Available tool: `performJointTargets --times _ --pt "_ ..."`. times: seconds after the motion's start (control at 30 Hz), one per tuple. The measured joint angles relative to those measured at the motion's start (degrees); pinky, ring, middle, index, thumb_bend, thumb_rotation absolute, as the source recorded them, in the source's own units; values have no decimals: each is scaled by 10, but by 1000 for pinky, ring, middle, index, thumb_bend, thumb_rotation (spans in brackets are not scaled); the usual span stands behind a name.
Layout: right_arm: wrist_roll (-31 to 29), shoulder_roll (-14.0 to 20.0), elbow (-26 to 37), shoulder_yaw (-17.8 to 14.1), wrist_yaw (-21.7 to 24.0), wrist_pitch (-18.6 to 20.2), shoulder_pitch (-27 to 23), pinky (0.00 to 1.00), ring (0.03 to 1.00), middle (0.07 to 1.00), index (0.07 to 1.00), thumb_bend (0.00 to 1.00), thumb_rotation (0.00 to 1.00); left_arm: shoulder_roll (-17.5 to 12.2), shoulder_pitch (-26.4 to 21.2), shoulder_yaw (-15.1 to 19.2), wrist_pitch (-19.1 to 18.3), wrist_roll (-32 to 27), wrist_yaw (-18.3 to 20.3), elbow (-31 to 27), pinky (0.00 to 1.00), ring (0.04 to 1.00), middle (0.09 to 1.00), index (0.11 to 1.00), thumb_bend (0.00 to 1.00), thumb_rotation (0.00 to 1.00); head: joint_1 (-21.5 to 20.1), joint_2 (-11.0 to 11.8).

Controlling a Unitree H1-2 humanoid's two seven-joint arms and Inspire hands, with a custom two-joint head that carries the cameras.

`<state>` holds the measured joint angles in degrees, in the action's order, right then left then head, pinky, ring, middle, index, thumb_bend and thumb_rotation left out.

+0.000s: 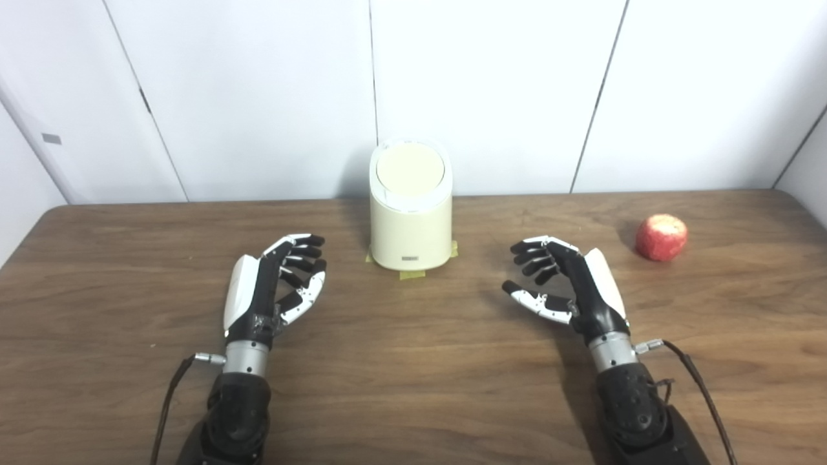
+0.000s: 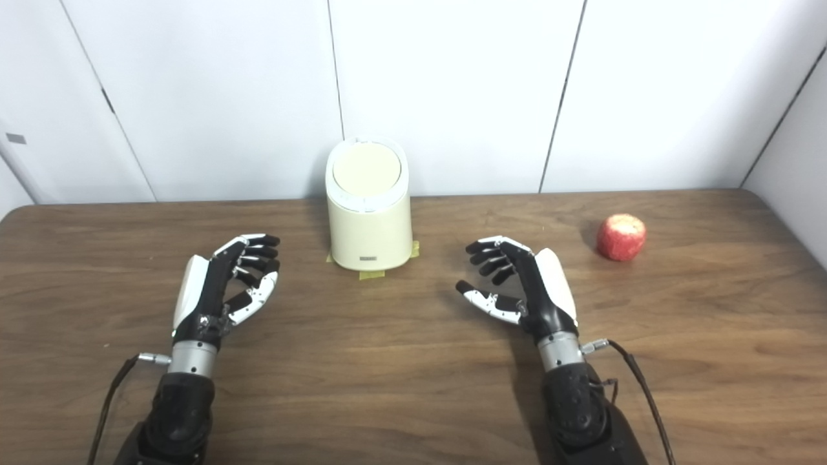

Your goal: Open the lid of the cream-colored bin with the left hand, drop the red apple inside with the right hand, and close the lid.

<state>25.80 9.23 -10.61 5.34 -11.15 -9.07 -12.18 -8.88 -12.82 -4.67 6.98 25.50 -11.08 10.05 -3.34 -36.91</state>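
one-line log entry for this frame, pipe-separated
phase: pre-start | left hand: open, empty | right hand: open, empty | bin: lid closed | apple: on table, right of right hand

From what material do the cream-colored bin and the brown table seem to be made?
The cream-colored round bin looks like smooth plastic with a soft sheen: even color, rounded moulded edges. The brown table shows wood grain with a matte finish; solid wood or a printed laminate cannot be told apart here.
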Motion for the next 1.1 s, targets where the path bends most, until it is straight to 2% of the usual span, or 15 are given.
performJointTargets --times 0.3,0.37,0.47,0.6,0.7,0.77,0.87,0.97,1.07,1.1 --pt "0 0 0 0 0 0 0 441 545 598 621 340 194 0 0 0 0 1 0 0 461 595 665 694 286 261 0 0" --pt "1 0 0 0 0 0 0 453 555 603 621 340 194 0 0 0 0 0 0 0 422 555 633 696 285 260 0 0" --pt "1 0 0 0 0 0 0 461 562 608 624 336 195 0 0 0 0 0 0 0 461 593 656 695 288 262 0 0" --pt "2 0 0 1 0 0 0 457 561 609 621 339 191 0 0 0 0 0 0 0 460 597 661 694 292 268 0 4" --pt "3 0 -2 1 -3 -1 -1 463 567 612 621 335 182 0 0 2 2 -4 0 2 508 639 690 699 292 270 -3 7" --pt "4 0 -7 2 -4 -1 -4 458 565 615 624 334 177 0 0 4 3 -7 0 2 536 654 697 703 288 299 -3 12" --pt "3 0 -13 2 -4 -1 -8 459 567 617 628 339 180 0 0 7 4 -9 -2 2 518 636 687 706 297 335 -4 16" --pt "2 0 -13 1 -4 -1 -8 454 564 615 629 346 166 1 0 11 6 -16 -2 2 565 678 711 715 362 437 0 15" --pt "0 0 -13 0 -4 -1 -8 449 565 613 627 354 141 0 0 12 10 -25 -1 -5 606 716 752 736 547 538 1 15" --pt "-1 1 -13 0 -4 -1 -8 448 564 613 628 355 137 0 0 12 10 -27 1 -9 614 724 759 743 580 549 2 15"
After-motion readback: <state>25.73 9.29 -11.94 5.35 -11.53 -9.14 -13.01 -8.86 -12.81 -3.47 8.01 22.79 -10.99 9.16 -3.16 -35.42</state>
